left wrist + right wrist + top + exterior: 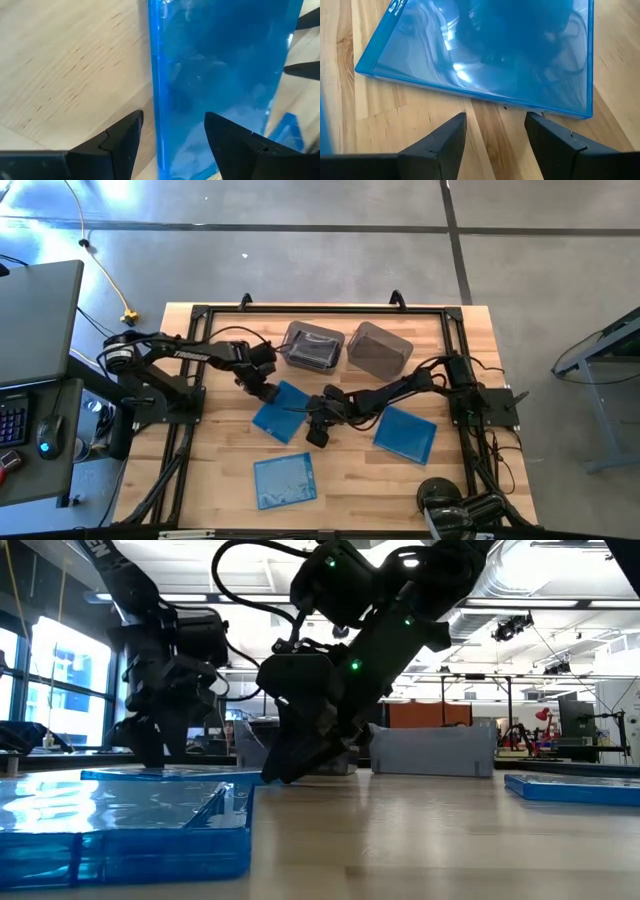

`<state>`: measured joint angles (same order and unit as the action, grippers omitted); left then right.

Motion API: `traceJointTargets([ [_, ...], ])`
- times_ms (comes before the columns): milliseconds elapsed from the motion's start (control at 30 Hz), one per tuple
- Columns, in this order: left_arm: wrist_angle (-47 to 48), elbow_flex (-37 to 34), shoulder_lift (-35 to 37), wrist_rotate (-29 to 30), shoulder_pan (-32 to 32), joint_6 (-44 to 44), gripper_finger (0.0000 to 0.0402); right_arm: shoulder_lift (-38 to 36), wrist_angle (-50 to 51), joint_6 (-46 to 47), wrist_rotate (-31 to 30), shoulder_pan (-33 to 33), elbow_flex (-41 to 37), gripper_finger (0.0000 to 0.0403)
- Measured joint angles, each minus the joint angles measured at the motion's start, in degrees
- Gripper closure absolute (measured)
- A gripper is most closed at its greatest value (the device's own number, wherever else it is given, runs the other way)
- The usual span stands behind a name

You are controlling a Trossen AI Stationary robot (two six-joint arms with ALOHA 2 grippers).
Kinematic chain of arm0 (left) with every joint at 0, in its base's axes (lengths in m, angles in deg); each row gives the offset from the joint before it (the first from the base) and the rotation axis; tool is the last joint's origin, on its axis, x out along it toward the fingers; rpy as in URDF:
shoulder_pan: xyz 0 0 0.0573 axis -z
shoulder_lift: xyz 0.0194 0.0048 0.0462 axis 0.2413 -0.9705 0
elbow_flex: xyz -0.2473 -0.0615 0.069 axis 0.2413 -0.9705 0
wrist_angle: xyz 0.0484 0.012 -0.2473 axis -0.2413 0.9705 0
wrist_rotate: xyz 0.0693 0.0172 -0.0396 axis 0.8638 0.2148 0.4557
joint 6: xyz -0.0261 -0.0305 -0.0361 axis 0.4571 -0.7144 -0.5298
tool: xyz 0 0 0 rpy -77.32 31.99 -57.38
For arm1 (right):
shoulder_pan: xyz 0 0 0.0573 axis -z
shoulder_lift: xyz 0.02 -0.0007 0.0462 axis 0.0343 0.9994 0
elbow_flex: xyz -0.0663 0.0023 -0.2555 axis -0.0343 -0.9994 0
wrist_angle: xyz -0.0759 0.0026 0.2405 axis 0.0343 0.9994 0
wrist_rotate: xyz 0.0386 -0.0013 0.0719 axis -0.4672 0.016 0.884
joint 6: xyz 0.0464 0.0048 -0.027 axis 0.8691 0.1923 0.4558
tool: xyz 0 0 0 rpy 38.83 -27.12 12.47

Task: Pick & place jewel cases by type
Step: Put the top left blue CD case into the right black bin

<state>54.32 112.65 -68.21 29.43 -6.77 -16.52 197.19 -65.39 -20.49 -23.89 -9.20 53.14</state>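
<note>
Three blue cases lie flat on the wooden surface (210, 480); taking the middle blue case (280, 411) as landmark, the cloud-patterned case (284, 480) sits nearer the front edge and a third blue case (405, 433) lies off toward the right arm's base. Behind the middle case stand two grey bins (312, 345), one apparently holding dark cases, which suggests the dark type is already sorted and the blue ones remain.

The left gripper (262, 389) is at the middle case's back-left edge, jaws part open and empty, straddling that edge as if lining up a pinch. The right gripper (318, 430) is just beside the opposite side of the same case, jaws also apart and holding nothing, probably to brace or take it.

The left wrist view shows the case's spine running between the dark fingers (120, 145), which the high view hides. The right wrist view shows a case edge just ahead of its open jaws. The low view shows both grippers down near the surface.
</note>
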Motion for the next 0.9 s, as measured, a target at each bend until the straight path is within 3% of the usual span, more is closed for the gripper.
traceJointTargets([
  [200, -3.0, -0.3, 0.0, 5.2, 6.7, -3.4, 0.0181, 0.0, -0.6, -1.8, -0.7, -0.1, -0.1, 0.0199],
  [433, -8.0, -0.4, -0.1, 6.7, 11.5, -6.4, 0.0181, 0.0, -1.1, -1.6, -0.2, -0.1, -0.2, 0.0199],
  [900, 9.7, 14.1, -0.3, 5.1, 11.9, 6.0, 0.0181, -0.3, 4.1, -3.2, -3.6, -0.8, -0.1, 0.0199],
])
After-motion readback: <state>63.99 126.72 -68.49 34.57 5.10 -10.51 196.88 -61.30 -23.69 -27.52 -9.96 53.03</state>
